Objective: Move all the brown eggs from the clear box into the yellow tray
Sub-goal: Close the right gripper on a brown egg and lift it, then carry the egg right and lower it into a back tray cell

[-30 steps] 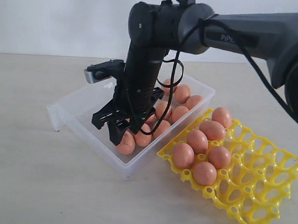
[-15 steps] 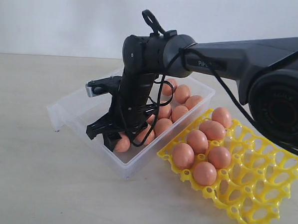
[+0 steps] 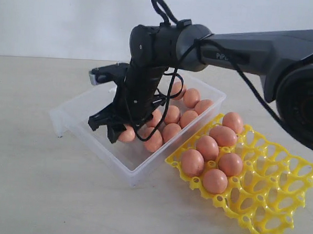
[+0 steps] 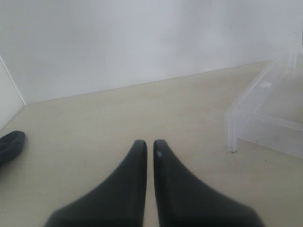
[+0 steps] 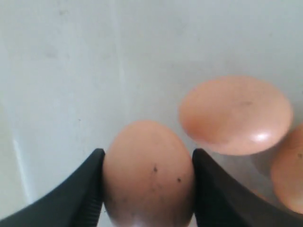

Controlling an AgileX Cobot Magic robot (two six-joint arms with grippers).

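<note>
One pale surface (image 3: pixel 37 194) carrying everything. One big dark arm (image 3: pixel 265 49) comes in from 3 o'clock and runs out of the exterior view there, so its base isn't visible. The other arm doesn't show in that view at all.

One clear box (image 3: pixel 112 162) sits mid-frame, and one yellow tray (image 3: pixel 278 207) lies just beside it at its 4 o'clock. The left wrist view catches only a corner of the box, cut off by the frame edge.

Eggs: six (image 3: pixel 207 147) sit in the tray's cups, bunched at the end nearest the box. In the box I count about eight loose ones (image 3: pixel 188 118), crowded toward its 2 o'clock end, but the arm and its cable cover a couple, so don't hold me to that. Plus one more, the pinched egg (image 3: pixel 126 134), toward the box's 7 o'clock end. I can't tell whether it touches the box floor.

The right fingers (image 5: pixel 85 189) are pinching that egg, one on each side, both touching the shell. The right wrist view also shows one whole egg and a sliver of another just beside it.

The left fingers (image 4: pixel 128 189) are pressed nearly together with nothing between them, above bare surface and well apart from the box. Some dark thing (image 4: pixel 9 144) pokes in at the frame edge there, too cut off to identify.
</note>
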